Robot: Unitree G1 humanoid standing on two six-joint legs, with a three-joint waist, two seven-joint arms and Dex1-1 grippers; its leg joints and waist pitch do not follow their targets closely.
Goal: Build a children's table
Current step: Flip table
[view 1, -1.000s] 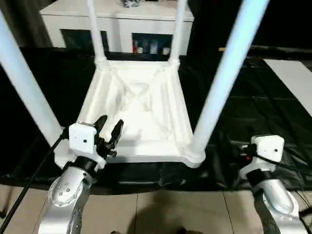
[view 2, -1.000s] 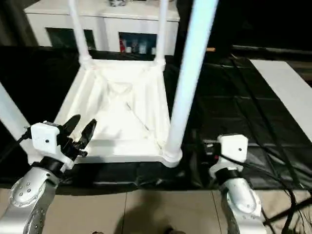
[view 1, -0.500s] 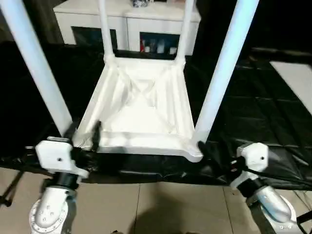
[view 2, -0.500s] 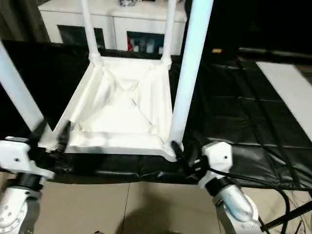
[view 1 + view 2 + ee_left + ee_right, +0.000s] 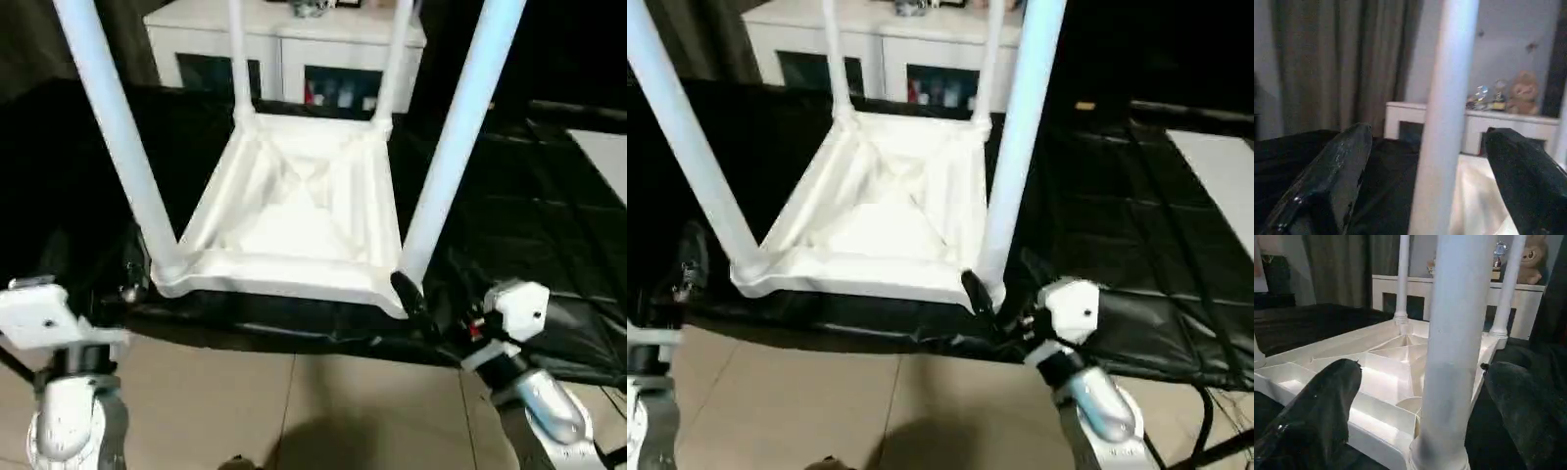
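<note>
Right gripper (image 5: 1420, 416) spread wide around the near right leg (image 5: 1017, 147), fingers (image 5: 1312, 416) either side of the tube, not touching it. Left gripper (image 5: 1422, 186) likewise wide open, still short of the near left leg (image 5: 1442, 122) — nothing held in either.

Upside down on the black work table (image 5: 549, 215): the children's table (image 5: 299, 211), ribbed underside up, four legs standing in the corner sockets, its near edge right at the work table's near edge. Behind it, a white cabinet (image 5: 284, 49).

Looks close to finished — perhaps only seating or turning over left. Main risk: closing off-centre on a tapered tube and pushing it sideways, which could lever a leg out of its socket or slide the whole piece off the near edge. Uneven pull between the two arms could twist the top and loosen the far legs (image 5: 238, 54).
</note>
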